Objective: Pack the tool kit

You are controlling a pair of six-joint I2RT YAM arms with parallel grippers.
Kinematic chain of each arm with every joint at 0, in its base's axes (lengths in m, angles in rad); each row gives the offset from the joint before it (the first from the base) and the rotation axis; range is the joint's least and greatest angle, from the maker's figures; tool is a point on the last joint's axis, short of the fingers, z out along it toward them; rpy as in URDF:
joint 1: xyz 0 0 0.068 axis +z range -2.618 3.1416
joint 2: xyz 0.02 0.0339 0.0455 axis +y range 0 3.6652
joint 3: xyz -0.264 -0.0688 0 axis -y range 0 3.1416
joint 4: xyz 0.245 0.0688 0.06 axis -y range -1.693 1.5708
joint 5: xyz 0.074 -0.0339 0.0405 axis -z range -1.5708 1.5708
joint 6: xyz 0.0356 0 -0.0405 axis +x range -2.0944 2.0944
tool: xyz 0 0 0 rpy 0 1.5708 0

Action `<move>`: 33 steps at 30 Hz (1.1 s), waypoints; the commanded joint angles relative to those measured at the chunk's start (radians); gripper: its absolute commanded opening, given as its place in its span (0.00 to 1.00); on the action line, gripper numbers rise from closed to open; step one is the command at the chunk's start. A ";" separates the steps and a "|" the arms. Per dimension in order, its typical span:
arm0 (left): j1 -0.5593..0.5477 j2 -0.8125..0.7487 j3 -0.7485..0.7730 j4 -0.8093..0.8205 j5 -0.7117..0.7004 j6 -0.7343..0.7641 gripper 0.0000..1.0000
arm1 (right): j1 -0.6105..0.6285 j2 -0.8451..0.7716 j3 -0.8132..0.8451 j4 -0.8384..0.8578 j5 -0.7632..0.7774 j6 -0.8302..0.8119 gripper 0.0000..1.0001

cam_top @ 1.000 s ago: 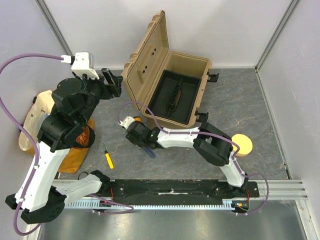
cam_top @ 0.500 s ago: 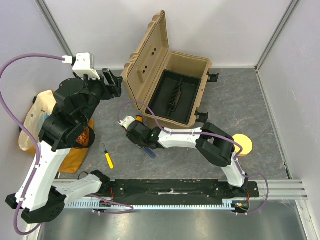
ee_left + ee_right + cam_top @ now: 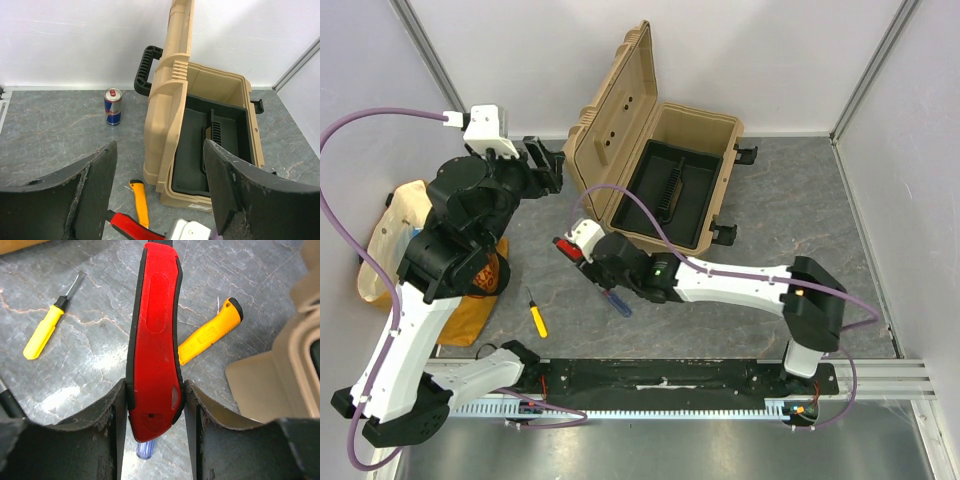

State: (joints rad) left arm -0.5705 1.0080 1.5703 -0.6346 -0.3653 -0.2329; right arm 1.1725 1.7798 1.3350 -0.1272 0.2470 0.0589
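A red knife (image 3: 154, 340) with black edging sits pinched lengthwise between my right fingers (image 3: 107, 435). Past them, to the left, lies the yellow screwdriver (image 3: 44, 332). An orange-handled tool (image 3: 210, 337) lies past them to the right. The tan toolbox (image 3: 165, 135) stands open ahead of my left fingers (image 3: 95, 190), its lid upright and the black inner tray (image 3: 192, 150) seated inside.
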 commanded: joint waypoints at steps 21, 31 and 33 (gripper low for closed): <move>0.003 0.030 0.000 0.113 0.023 0.020 0.76 | -0.121 -0.547 -0.264 0.020 0.416 -0.015 0.00; 0.004 0.026 0.002 0.105 0.016 0.020 0.76 | -0.224 -0.234 0.133 -0.236 0.555 0.514 0.00; 0.004 0.023 -0.001 0.101 0.012 0.020 0.76 | -0.243 -0.171 0.211 -0.310 0.549 0.616 0.00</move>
State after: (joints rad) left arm -0.5705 1.0405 1.5654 -0.5678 -0.3561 -0.2317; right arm 0.9592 1.5326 1.3911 -0.3119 0.7403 0.3996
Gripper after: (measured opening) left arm 0.754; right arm 0.503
